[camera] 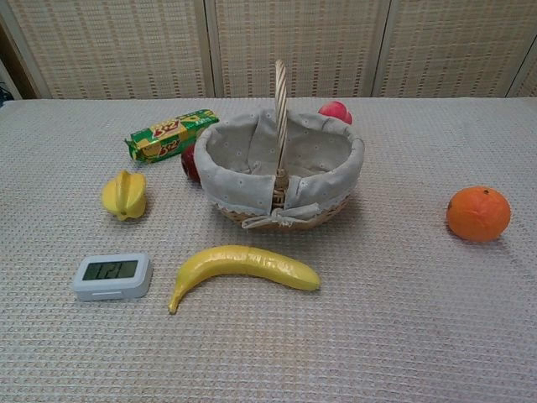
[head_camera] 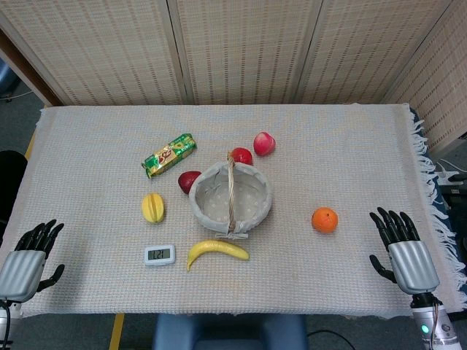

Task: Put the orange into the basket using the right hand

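Note:
The orange [head_camera: 325,219] [camera: 478,213] lies on the cloth to the right of the basket [head_camera: 230,195] [camera: 281,172], apart from it. The basket is lined with grey cloth, has an upright handle and holds nothing. My right hand [head_camera: 400,244] hovers near the front right table edge, to the right of the orange, with fingers spread and nothing in it. My left hand [head_camera: 29,254] hovers at the front left edge, also holding nothing. Neither hand shows in the chest view.
A banana [head_camera: 217,251] and a small digital clock [head_camera: 159,254] lie in front of the basket. A yellow starfruit [head_camera: 152,207], a green snack pack [head_camera: 168,154] and three red fruits [head_camera: 264,144] sit left of and behind it. A screen wall stands behind the table.

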Robot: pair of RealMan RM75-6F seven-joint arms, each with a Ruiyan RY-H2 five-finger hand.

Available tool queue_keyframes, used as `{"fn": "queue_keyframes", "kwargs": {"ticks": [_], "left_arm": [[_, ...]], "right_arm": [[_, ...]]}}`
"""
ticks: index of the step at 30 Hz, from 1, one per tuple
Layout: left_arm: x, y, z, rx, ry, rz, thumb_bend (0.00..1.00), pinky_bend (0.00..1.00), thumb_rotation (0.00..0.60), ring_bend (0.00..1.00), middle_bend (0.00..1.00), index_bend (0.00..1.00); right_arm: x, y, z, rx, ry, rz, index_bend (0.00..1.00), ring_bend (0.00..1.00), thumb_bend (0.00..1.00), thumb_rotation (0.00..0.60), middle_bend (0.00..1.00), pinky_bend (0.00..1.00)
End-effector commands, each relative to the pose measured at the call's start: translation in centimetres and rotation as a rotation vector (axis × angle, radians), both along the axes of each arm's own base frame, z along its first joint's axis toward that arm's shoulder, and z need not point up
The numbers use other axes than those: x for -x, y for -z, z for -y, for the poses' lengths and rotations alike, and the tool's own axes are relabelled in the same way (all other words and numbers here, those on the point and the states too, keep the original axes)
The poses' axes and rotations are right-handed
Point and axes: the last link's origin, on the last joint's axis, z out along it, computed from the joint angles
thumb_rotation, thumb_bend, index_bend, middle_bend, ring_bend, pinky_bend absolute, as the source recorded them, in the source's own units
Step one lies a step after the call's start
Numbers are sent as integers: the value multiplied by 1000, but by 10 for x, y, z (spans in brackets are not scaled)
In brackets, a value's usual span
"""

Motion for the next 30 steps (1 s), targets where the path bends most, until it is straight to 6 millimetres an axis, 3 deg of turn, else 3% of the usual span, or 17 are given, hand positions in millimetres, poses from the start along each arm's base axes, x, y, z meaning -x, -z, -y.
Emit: {"fn": "queue_keyframes", "kwargs": {"ticks": [1, 8, 14, 24, 30], "left_arm": [[0, 0, 0, 0, 2, -3, 345, 110, 600, 0, 0, 0], [0, -1, 0, -5, -3, 16, 341, 110, 600, 0, 0, 0], [1, -1, 0, 1, -11, 19, 336, 110, 600, 0, 0, 0], [2, 0, 0, 22, -23, 3, 336, 110, 600, 0, 0, 0], [2, 0, 0, 24, -26, 13, 336, 111, 600, 0, 0, 0]], "right_arm": [[0, 0, 0, -3, 5, 6, 0, 0, 217, 600, 0, 0], [-6, 2, 6, -46, 54, 62, 0, 0, 173, 600, 0, 0], [-14, 12, 30, -117, 147, 49, 0, 0, 121, 600, 0, 0], [-22, 52, 86, -228, 321, 66, 0, 0, 118, 600, 0, 0], [-30, 86, 106, -260, 337, 29, 0, 0, 118, 600, 0, 0]]}}
